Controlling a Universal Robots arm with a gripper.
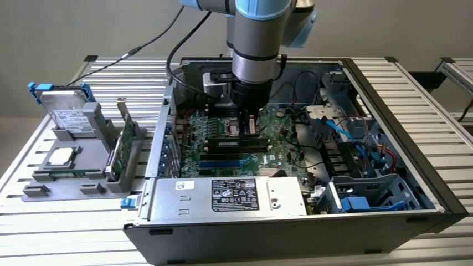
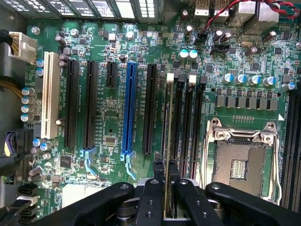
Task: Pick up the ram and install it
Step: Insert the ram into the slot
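Wrist view: I see my gripper pinched tight on the ram, a thin green stick seen edge-on. Exterior view: the gripper holds it right by the black slots in the middle of the motherboard, inside the computer case.

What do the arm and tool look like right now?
The arm is a silver-grey cylinder with light blue joint caps. A black cable trails from it. The tool is black, with jointed linkage fingers dotted with round pivot holes.
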